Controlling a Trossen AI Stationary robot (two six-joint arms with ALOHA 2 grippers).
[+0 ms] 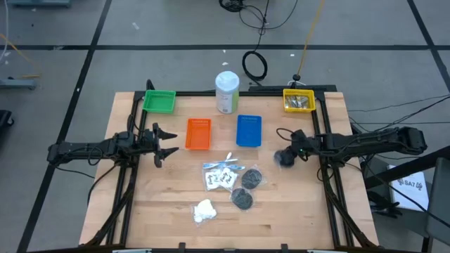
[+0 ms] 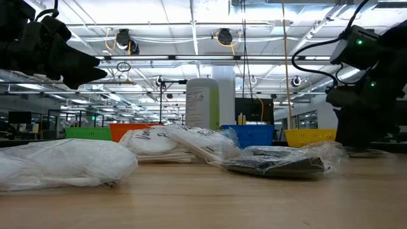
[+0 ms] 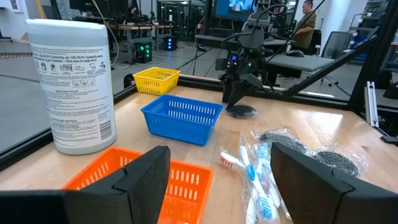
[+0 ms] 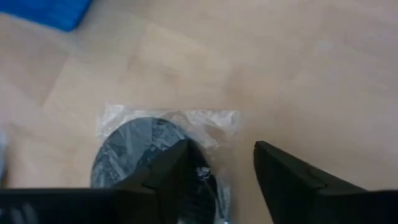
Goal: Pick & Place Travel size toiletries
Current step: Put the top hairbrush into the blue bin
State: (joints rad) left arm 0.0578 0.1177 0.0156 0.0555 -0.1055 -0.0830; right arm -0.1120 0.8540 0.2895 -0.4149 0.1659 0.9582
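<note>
My right gripper (image 1: 285, 155) points down, open, over a dark grey round puff in a clear sachet (image 4: 140, 155), which lies flat on the table near the right side. One finger stands over the puff's edge, the other over bare wood. More toiletries lie mid-table: clear sachets with toothbrushes (image 1: 220, 174), two dark puffs (image 1: 252, 177) (image 1: 242, 199) and a white fluffy wad (image 1: 204, 211). My left gripper (image 1: 169, 140) hovers open beside the orange tray (image 1: 198, 133), holding nothing. My right gripper comes at the bagged puff from above, one finger (image 4: 171, 168) over the sachet's edge (image 4: 205, 134) and the other off to its side. The puff lies flat on the table. Whether the finger touches the sachet, I cannot tell.
Along the far half stand a green tray (image 1: 159, 101), a blue tray (image 1: 249, 131), a yellow tray (image 1: 299, 100) with contents, and a tall white bottle with a green label (image 1: 226, 91). Bare wood lies along the near edge and between the right gripper and the pile.
</note>
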